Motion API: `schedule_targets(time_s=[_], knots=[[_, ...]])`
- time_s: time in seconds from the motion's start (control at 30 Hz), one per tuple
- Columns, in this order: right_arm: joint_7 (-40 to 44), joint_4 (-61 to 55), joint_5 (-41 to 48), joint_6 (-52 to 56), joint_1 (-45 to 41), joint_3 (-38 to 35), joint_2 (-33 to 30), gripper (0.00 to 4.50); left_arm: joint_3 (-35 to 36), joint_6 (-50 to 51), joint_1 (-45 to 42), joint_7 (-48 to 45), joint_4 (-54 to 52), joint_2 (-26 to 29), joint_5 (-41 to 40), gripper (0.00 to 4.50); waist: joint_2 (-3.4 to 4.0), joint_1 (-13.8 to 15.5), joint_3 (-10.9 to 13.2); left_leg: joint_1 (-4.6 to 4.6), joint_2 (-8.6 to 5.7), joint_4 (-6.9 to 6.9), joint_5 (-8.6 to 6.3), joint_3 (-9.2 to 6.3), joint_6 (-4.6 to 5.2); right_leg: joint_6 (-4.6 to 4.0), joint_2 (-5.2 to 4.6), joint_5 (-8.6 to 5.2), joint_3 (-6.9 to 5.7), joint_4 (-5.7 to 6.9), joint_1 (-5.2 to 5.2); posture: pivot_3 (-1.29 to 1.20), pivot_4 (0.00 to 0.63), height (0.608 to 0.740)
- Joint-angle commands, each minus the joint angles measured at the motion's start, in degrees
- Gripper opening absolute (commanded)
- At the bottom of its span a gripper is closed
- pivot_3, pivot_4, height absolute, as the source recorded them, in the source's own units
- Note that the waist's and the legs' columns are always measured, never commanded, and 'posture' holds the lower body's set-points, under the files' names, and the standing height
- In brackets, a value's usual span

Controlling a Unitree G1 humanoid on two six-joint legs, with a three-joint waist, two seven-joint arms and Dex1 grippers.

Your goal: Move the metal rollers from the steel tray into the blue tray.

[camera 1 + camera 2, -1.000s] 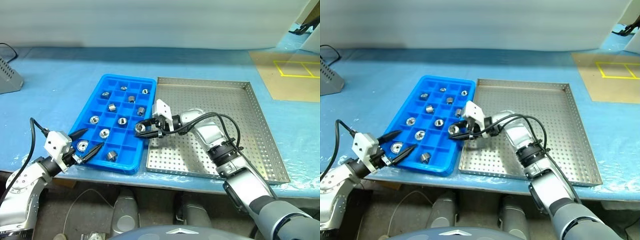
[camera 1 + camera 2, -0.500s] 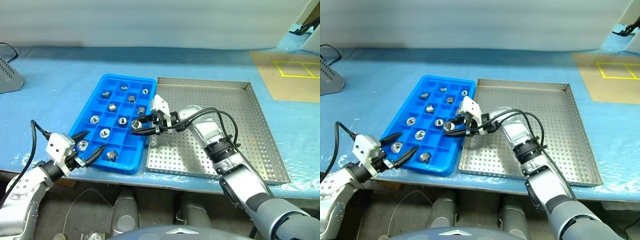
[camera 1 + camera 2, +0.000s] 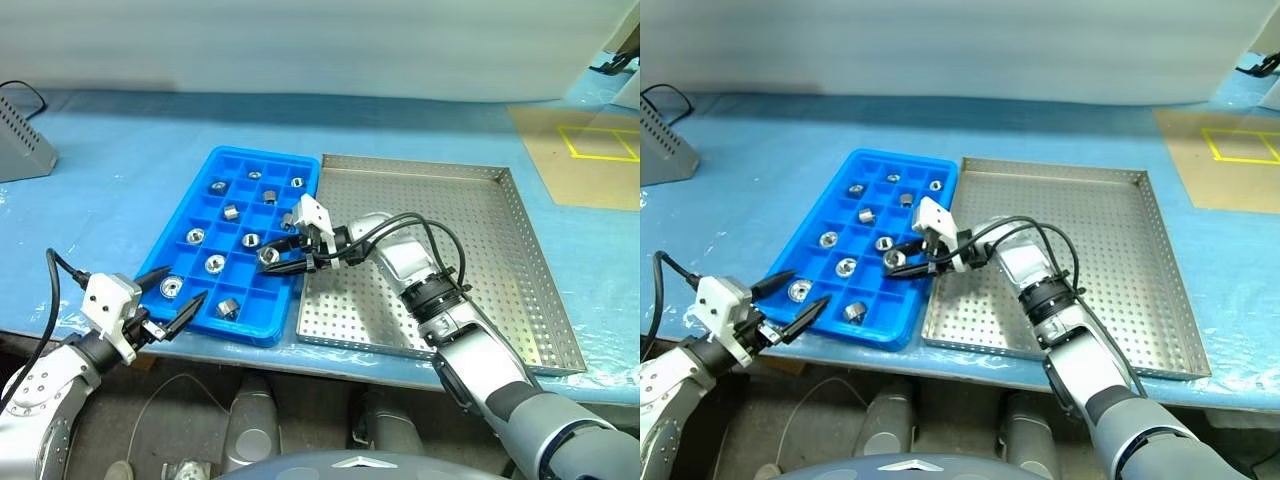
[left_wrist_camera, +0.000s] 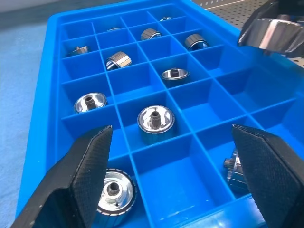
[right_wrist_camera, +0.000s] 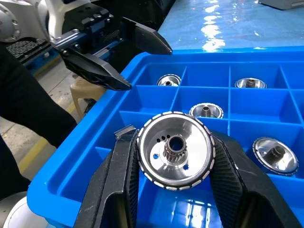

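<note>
Since a second earlier, the right gripper [image 3: 272,258] had carried its roller [image 3: 268,255] further in over the blue tray [image 3: 192,206], from the tray's right edge to above the compartments of its right-hand columns.

At the left, the left gripper [image 3: 172,293] hung at the near left corner of the blue tray, its two black fingers [image 4: 88,166] spread wide apart with nothing between them. Beside it, the blue tray lay on the blue-covered table [image 3: 110,160], with several metal rollers [image 4: 155,123] resting singly in its square compartments and other compartments bare. Over the tray's right side the right gripper reached in from the right, its fingers [image 5: 123,175] clamped on the rim of the one roller, held clear above the cells. Next to the blue tray's right edge sat the steel tray [image 3: 470,230], its perforated base showing bare metal.
</note>
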Motion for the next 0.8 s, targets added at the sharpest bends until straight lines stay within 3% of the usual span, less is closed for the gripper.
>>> schedule_targets(time_s=[0.03, 0.13, 0.3, 0.6, 0.8], knots=[[0.57, -0.87, 0.50, -0.63, -1.17, -0.22, 0.57, 2.60, 1.34, -2.22, -0.12, -0.24, 0.27, -0.15, 0.16, 4.24, 0.00, 0.01, 0.00, 0.00, -0.01, 0.00, 0.00, 0.00, 0.00, 0.00, 0.00, 0.00, 0.00, 0.00, 0.00, 0.37, 0.150, 0.740], [0.39, -0.74, 0.37, -0.99, -1.28, -0.47, 0.57, 3.65, 0.79, -2.81, -0.58, -0.31, 1.08, -0.17, 0.42, 4.24, 0.00, 0.04, 0.00, 0.00, 0.00, 0.00, 0.00, 0.00, 0.00, 0.00, 0.00, 0.00, 0.00, 0.00, 0.00, 0.37, 0.150, 0.740], [-1.58, -0.40, 0.41, -2.23, -1.71, -1.76, 0.78, 3.65, -2.30, -3.67, -5.07, -1.00, 4.38, -0.28, 1.24, 4.24, 0.00, 0.12, 0.00, 0.01, 0.00, 0.01, 0.01, 0.00, -0.01, 0.00, 0.00, 0.00, 0.00, 0.04, 0.01, 0.32, 0.150, 0.740], [-9.50, -3.18, 1.92, 0.97, -2.12, -7.94, -1.06, 3.65, -12.39, -3.81, -22.10, -5.27, 15.21, -1.14, 3.36, 4.24, -0.01, -0.49, -0.03, 0.06, -0.02, 0.08, 0.08, 0.03, -0.10, -0.37, 0.00, 0.24, 0.01, 0.19, 0.02, 0.13, 0.150, 0.740], [-15.33, -7.46, 1.30, 3.61, 0.42, -10.76, -4.16, 3.65, -16.61, -4.96, -32.87, -9.17, 24.26, -1.78, 5.05, 4.24, -0.04, -2.60, -0.05, 0.03, -0.02, 0.20, 0.11, 0.05, -0.13, -0.39, 0.02, 0.26, 0.04, 0.25, 0.00, -0.02, 0.150, 0.740]])
